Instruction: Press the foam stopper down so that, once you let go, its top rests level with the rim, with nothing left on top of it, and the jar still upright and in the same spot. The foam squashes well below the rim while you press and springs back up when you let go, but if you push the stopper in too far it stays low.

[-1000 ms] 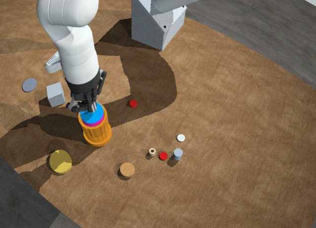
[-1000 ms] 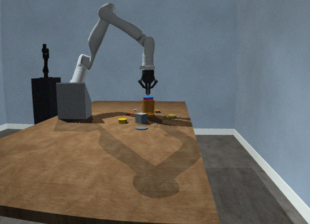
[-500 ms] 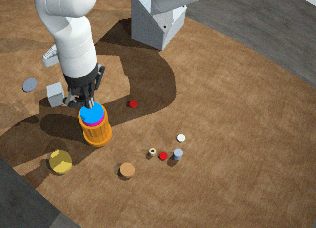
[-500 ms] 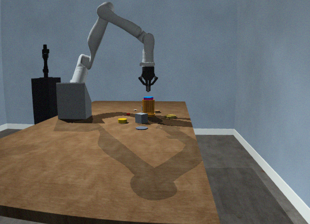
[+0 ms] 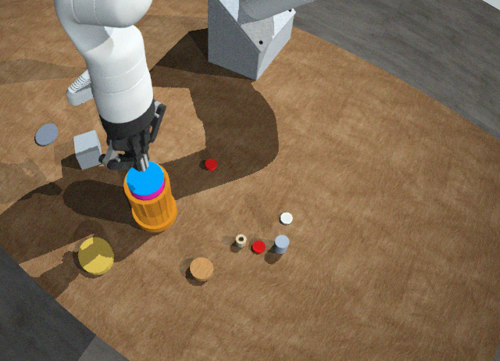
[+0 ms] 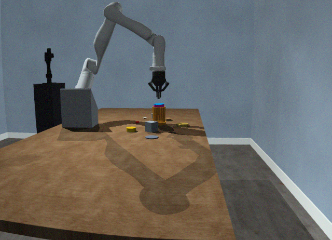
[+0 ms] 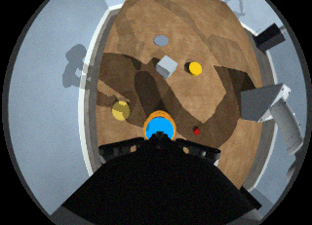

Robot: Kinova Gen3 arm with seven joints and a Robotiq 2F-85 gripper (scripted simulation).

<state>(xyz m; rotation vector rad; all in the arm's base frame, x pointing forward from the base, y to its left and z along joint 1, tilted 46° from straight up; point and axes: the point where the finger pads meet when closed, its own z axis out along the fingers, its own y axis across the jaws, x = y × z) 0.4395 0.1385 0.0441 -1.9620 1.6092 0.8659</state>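
Observation:
The orange ribbed jar (image 5: 153, 209) stands upright on the table. Its foam stopper (image 5: 145, 180) has a blue top and a magenta side, and it sticks up above the rim. From the side, the stopper (image 6: 158, 105) shows as a thin blue and magenta band above the jar (image 6: 158, 114). My gripper (image 6: 158, 95) is shut and empty, and hangs clear above the stopper with a visible gap. In the overhead view the fingertips (image 5: 141, 163) sit over the stopper's far edge. The wrist view shows the blue top (image 7: 159, 128) just ahead of the fingers.
A grey cube (image 5: 87, 148) and a grey disc (image 5: 46, 134) lie left of the jar. A yellow disc (image 5: 95, 255) and a tan disc (image 5: 201, 268) lie in front. Small red (image 5: 210, 163), white (image 5: 286, 218) and grey (image 5: 281, 244) pieces lie to the right. The arm's base block (image 5: 246, 34) stands behind.

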